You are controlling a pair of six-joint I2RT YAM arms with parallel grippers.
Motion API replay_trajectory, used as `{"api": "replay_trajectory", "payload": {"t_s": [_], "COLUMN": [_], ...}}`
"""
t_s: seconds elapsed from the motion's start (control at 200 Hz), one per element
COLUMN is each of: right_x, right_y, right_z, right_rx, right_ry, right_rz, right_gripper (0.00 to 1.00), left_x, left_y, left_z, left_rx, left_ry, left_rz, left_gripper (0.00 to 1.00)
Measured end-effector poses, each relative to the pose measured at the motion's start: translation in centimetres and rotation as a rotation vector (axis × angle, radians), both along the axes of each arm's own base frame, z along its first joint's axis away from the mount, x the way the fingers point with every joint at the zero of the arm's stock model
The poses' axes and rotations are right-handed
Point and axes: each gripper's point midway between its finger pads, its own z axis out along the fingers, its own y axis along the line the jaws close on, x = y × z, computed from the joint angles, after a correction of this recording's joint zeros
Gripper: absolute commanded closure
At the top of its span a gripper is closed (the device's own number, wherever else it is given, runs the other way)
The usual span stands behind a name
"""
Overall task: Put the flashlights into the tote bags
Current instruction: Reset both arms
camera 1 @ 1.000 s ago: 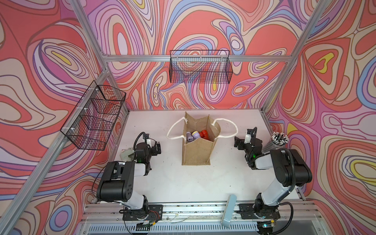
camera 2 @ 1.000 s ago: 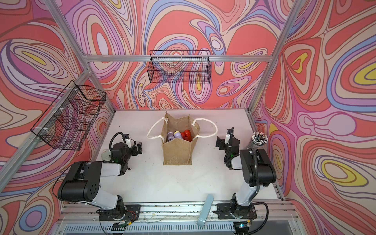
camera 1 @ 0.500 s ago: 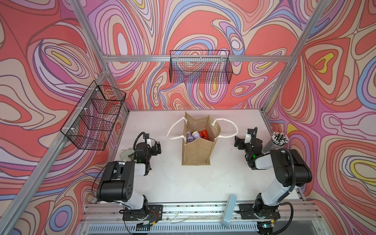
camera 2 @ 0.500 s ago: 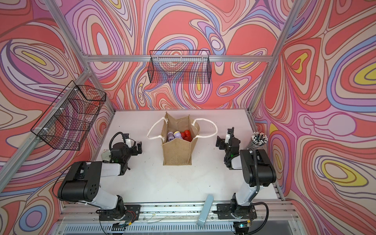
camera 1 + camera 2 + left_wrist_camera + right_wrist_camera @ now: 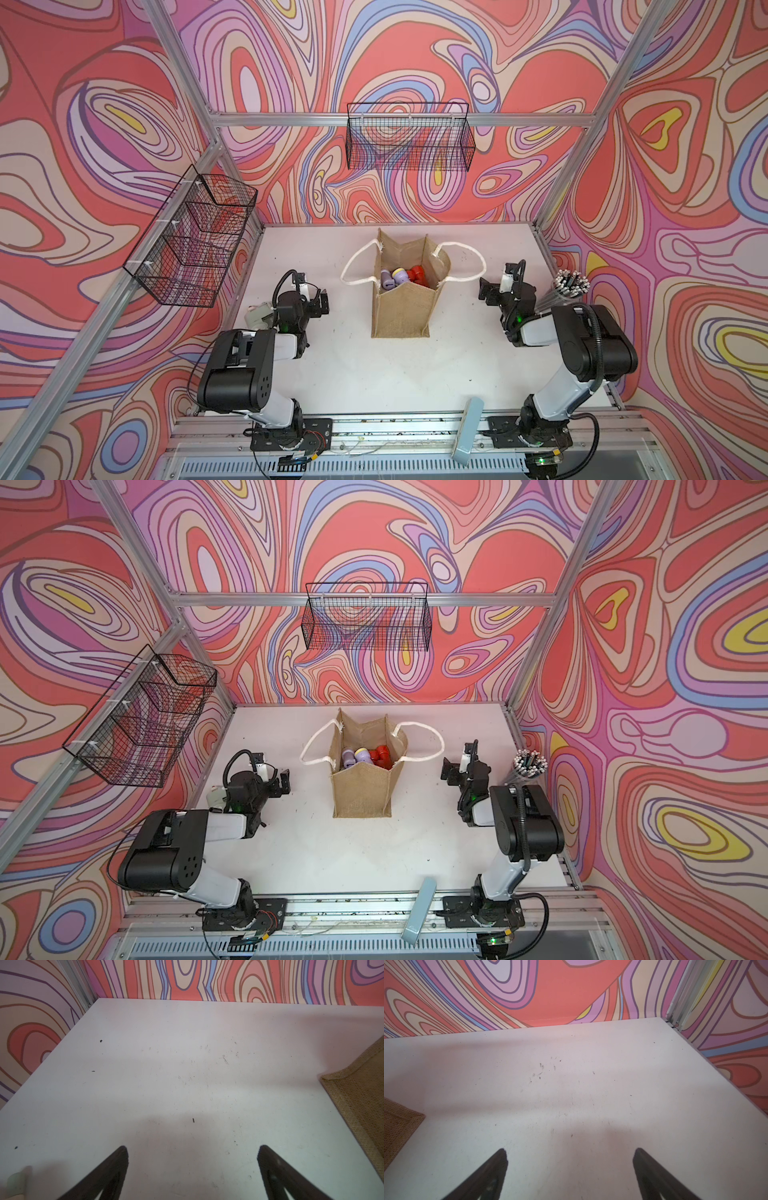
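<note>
**Boxy tan burlap tote bag (image 5: pixel 401 309) holds small plastic flashlights (image 5: pixel 400 274)**

The tote bag stands upright and open at mid-counter (image 5: pixel 365 374), its white rope handles flopped outward to each side. In both top views, lilac and red flashlights lie jumbled inside, below the rim

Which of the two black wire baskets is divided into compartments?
The wire basket on the left side wall: cross partitions split it into several compartments. The wire basket on the back wall is one long undivided trough.

White table (image 5: pixel 374 374) — tote bag (image 5: pixel 401 311) upright
</note>
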Motion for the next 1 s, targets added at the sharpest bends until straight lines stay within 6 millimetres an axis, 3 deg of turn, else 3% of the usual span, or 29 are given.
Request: {"api": "replay_trajectory", "payload": {"t_s": [0.225, 0.431, 0.686, 1.001], "right_x": [-0.1, -2.8, 0.4, 0.2], "right_y": [0.6, 2.3, 0.3, -0.4], "right_z": [0.4, -0.6, 1.9, 0.9], "right_rx": [-0.006, -0.012, -0.016, -0.02], "right_ry": [-0.025, -0.043, -0.083, -0.038], "right_rz": [0.04, 0.143, 0.021, -0.019], "right_gripper": [0.02, 0.02, 0.02, 0.02], "left_x": [0.0, 0.0, 0.0, 0.0], "left_y": [0.0, 0.0, 0.0, 0.0], "left_z": [0.0, 0.0, 0.0, 0.1], "left_rx": [0.0, 0.0, 0.0, -0.001], "left_ry": [0.0, 0.0, 0.0, -0.002], "left_rz": [0.0, 0.0, 0.0, -0.001], "left_gripper": [0.0, 0.0, 0.0, 0.0]}}
